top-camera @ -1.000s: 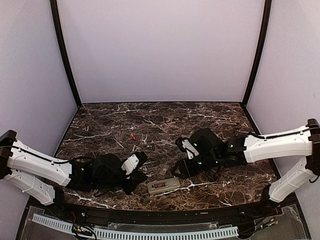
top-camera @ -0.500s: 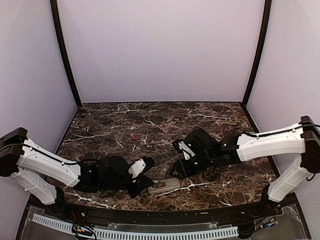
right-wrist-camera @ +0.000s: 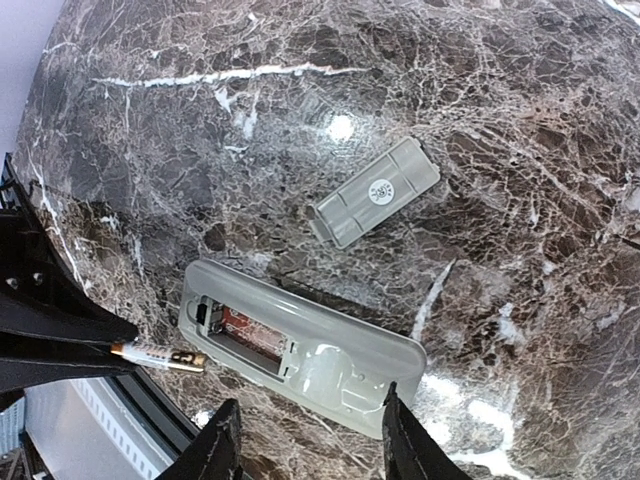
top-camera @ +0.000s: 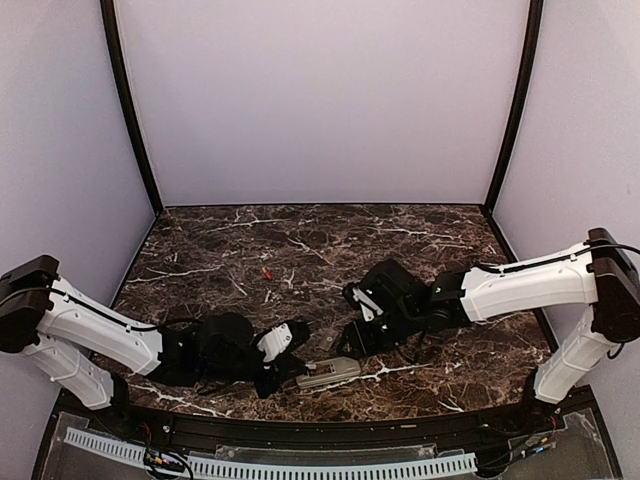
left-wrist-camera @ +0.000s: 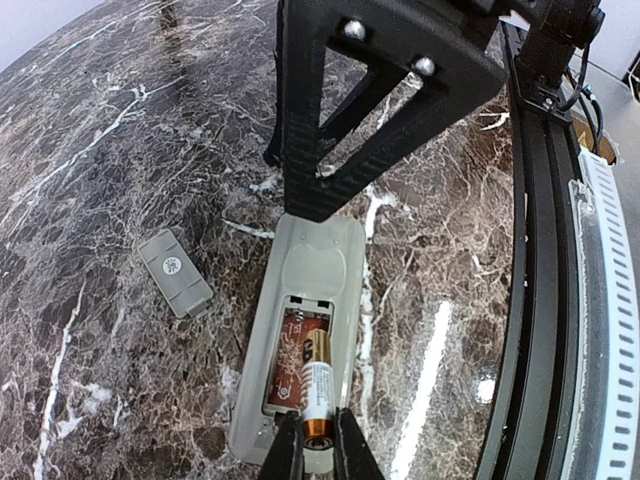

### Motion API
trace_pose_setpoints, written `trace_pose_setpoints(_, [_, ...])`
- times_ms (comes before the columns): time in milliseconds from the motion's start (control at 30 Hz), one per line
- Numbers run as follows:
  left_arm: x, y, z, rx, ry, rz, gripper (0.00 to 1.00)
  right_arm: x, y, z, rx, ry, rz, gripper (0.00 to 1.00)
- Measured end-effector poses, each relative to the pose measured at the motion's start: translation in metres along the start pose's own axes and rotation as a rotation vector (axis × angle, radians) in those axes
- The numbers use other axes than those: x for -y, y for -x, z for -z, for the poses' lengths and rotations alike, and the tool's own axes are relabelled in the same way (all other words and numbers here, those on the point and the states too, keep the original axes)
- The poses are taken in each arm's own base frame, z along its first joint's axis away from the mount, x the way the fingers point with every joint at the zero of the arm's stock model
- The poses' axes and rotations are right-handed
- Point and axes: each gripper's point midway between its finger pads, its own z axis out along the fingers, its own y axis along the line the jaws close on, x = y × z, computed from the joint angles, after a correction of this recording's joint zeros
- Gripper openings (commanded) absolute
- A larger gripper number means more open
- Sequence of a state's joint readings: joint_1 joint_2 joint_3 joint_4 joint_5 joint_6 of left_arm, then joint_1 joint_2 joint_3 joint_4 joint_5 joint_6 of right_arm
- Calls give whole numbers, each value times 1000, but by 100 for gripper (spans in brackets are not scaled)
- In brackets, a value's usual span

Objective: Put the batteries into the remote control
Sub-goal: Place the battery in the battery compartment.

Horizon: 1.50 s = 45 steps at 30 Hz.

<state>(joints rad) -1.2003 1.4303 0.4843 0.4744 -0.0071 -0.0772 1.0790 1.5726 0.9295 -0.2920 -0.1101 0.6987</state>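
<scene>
A: Left gripper [left-wrist-camera: 312, 440]?
B: Jaws pinch one end of a battery [left-wrist-camera: 316, 385], which reaches over the open bay of the remote [left-wrist-camera: 315, 270]. The remote lies back-up on the table [top-camera: 400, 240]. No battery sits inside yet.
A: Right gripper [right-wrist-camera: 311, 400]?
B: Jaws spread, at the remote's far end. A grey cover [right-wrist-camera: 375, 192] lies just beside the remote.

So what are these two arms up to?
They're loading a remote that lies back-up on the table, its battery cover off beside it. The left arm's fingers pinch a battery at the open compartment's end, not yet seated; no battery sits inside yet. The right arm's fingers stand open close by the remote's other end.
</scene>
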Motion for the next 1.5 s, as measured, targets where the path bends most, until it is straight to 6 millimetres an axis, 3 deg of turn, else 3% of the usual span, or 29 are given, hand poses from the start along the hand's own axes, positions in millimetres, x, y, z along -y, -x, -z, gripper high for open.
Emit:
trace_pose_setpoints(433, [-21, -17, -13, -38, -11, -45, 0, -24, 9, 6, 0, 60, -28, 39])
trace_pose_setpoints(767, [-12, -24, -19, -52, -73, -58, 0, -24, 1, -3, -45, 64, -31, 36])
trace_pose_setpoints(1000, [-12, -17, -13, -28, -68, -63, 0, -26, 2, -11, -61, 64, -29, 34])
trace_pose_setpoints(1367, [-13, -29, -21, -79, -70, -78, 0, -26, -2, -12, -76, 60, -32, 30])
trace_pose_setpoints(1500, [-12, -23, -25, -71, -75, -82, 0, -27, -2, -12, -78, 64, -32, 30])
